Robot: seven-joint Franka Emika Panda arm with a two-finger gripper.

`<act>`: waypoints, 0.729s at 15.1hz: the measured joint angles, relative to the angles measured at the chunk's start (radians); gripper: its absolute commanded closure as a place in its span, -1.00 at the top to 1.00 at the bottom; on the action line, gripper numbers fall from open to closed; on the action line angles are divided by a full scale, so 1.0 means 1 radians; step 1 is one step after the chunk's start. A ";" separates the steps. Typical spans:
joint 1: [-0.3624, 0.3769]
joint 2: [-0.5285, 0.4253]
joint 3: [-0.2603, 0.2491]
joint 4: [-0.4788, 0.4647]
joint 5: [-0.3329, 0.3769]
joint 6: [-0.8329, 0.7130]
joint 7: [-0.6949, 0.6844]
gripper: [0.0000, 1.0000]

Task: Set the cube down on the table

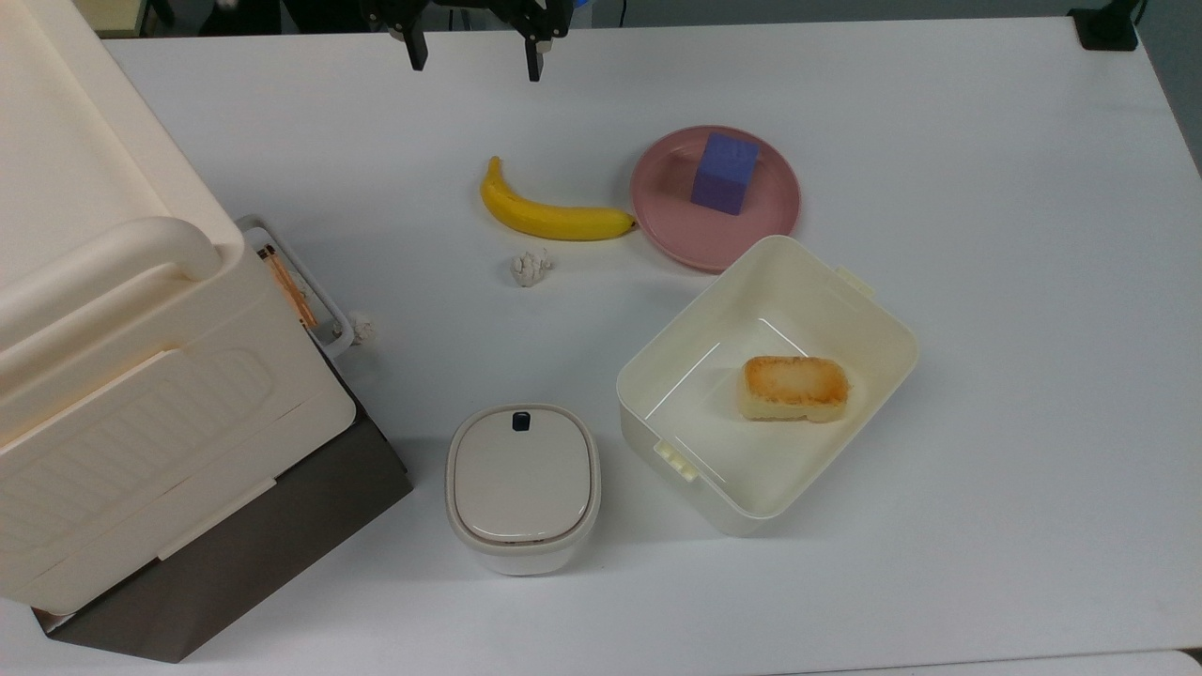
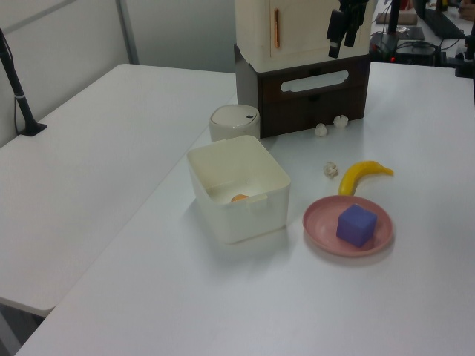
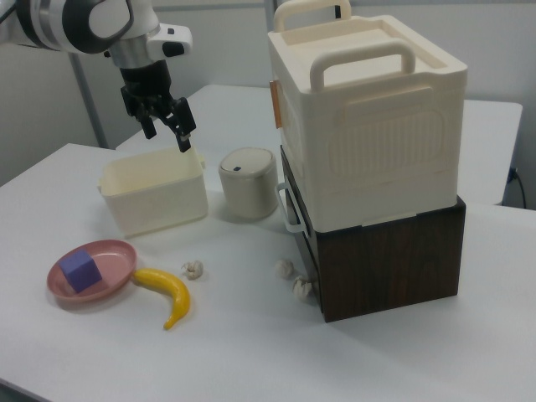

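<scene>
Lidded pot: small round cream plastic container (image 1: 523,486) with a flat lid and a dark button, nearest the bottom edge of the top view, upright on the table.
Storage stack: large cream plastic case (image 1: 122,376) with handles, on a dark brown box (image 1: 254,554), at the top view's left.
Crumpled bits: small white crumpled lumps (image 1: 531,268), one just below the banana, another beside the stack.
Banana: curved yellow banana (image 1: 549,211), lying flat, tip close to the plate's rim.
Gripper: black two-finger gripper (image 1: 474,54) at the top view's upper edge, fingers spread wide, holding nothing, well apart from the cube.
Plate: round pink plate (image 1: 751,225), flat on the large white matte table (image 1: 986,282).
Cube: small matte blue-purple block (image 1: 724,174), upright on the plate.
Bin: open cream plastic bin (image 1: 883,319), on the table, apart from the plate.
Bread: golden-brown toasted bread piece (image 1: 794,387), inside the bin.
</scene>
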 measured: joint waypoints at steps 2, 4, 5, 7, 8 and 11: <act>0.001 0.000 0.001 0.000 0.000 0.000 0.011 1.00; 0.001 0.000 0.001 0.000 0.000 0.000 0.040 1.00; 0.001 0.000 0.001 0.000 0.000 0.000 0.046 1.00; 0.001 0.000 0.001 0.000 0.000 0.000 0.047 1.00; 0.001 0.000 0.001 0.000 0.000 0.000 0.046 1.00; 0.001 0.000 0.001 0.000 0.000 0.000 0.019 1.00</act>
